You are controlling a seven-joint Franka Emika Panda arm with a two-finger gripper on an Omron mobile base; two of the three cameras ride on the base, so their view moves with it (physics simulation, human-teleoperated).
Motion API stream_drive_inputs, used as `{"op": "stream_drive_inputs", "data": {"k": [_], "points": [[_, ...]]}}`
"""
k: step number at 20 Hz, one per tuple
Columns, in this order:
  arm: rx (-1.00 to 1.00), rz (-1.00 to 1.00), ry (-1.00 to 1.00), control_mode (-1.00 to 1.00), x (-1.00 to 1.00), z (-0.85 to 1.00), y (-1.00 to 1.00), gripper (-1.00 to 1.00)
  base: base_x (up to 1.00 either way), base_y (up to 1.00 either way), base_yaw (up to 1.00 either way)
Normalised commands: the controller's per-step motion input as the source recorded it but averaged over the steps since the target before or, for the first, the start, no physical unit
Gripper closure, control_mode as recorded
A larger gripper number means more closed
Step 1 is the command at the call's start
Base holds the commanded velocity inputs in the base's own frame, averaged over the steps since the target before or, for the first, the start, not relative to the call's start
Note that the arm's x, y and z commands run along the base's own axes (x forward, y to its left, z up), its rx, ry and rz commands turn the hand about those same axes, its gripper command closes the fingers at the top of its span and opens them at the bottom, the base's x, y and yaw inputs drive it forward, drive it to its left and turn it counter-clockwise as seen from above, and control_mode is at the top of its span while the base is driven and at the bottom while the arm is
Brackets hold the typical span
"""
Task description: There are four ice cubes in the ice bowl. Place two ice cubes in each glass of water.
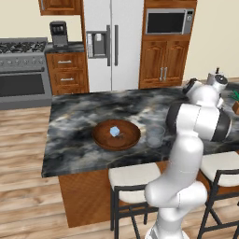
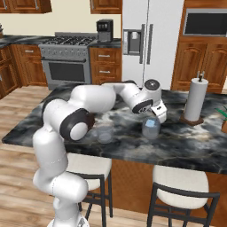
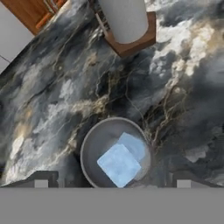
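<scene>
**Open gripper above a glass that already holds two cubes**

In the hand view, the gripper point(image 3: 112, 183) looks straight down with its two dark fingertips point(image 3: 41, 180) set wide apart at the bottom edge, holding nothing. Between them, at about 6 o'clock in the frame, sits a glass of water point(image 3: 87, 151) with two pale-blue ice cubes point(image 3: 119, 164) inside, one overlapping the other. At 12 o'clock stands the paper-towel roll point(image 3: 124, 17) on its wooden base, on the dark marble counter point(image 3: 57, 100).

In the right base view, the white arm reaches across the counter, its hand just above that same glass, near the frame's centre. A second glass point(image 2: 105, 133) stands at 9 o'clock from it, close to the arm's elbow; its contents are too faint to tell.

In the left base view, the ice bowl point(image 1: 116, 135) sits mid-counter with one cube point(image 1: 114, 131) visible; a second cannot be made out. A glass point(image 1: 155, 136) stands just beside the bowl at 3 o'clock.

This glass appears finished. To do well now, lift straight up before swinging towards the bowl, so the fingers clear the rim and do not tip the glass.
</scene>
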Motion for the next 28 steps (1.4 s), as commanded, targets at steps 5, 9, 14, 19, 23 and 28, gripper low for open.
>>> {"op": "stream_drive_inputs", "data": {"k": [5,9,14,19,23,28], "points": [[-0.09,0.25,0.04,-1.0,-1.0,0.08,0.23,-1.0,0.0,0.0,0.0],[-0.26,0.38,0.15,-1.0,-1.0,0.01,0.5,-1.0,0.0,0.0,0.0],[-0.56,0.57,0.22,-1.0,-1.0,0.24,0.99,-1.0,0.0,0.0,0.0],[-0.57,0.52,0.2,-1.0,-0.81,0.36,1.0,-1.0,0.0,0.0,0.0],[-0.16,0.4,0.04,-1.0,-0.82,0.31,0.81,-1.0,0.0,0.0,0.0],[0.0,0.26,0.0,-1.0,-0.42,0.37,0.69,-1.0,0.0,0.0,0.0]]}}
